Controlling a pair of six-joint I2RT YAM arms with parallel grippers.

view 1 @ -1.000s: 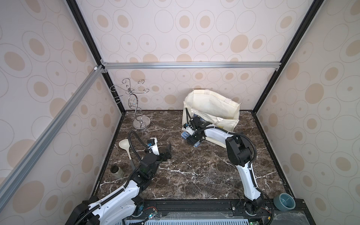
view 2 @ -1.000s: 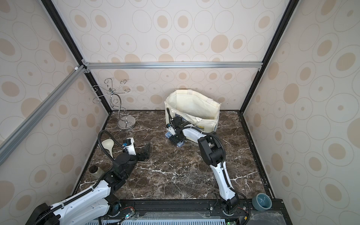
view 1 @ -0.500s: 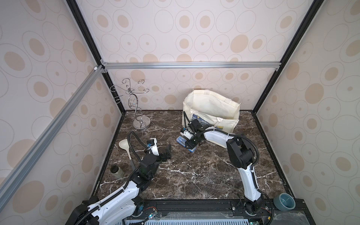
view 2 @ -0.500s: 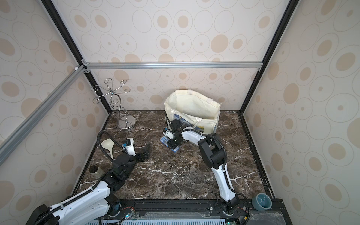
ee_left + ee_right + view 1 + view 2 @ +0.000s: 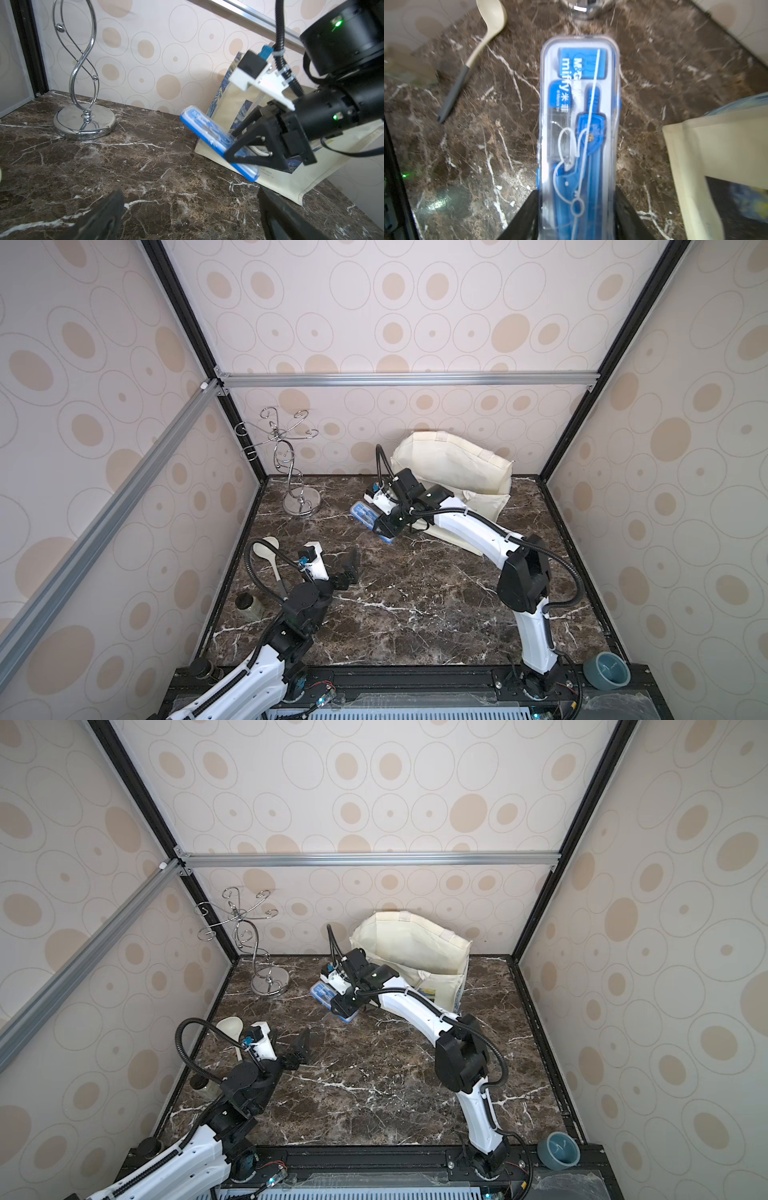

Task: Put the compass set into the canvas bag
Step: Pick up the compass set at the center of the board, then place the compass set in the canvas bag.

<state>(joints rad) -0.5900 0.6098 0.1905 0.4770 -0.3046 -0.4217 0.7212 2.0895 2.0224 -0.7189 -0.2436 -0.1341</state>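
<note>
Right tool (image 5: 577,212) clamps compass set (image 5: 579,124): clear lid, blue tray, tilted.

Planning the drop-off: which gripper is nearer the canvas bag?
Right. The right gripper, shut on the compass set, is in front of the canvas bag; the left gripper sits open away, near the spoon.

Beige oval-print walls (image 5: 415,302) w/ black posts (image 5: 179,310) & alu rails (image 5: 395,379), dark marble top (image 5: 415,614).
</note>
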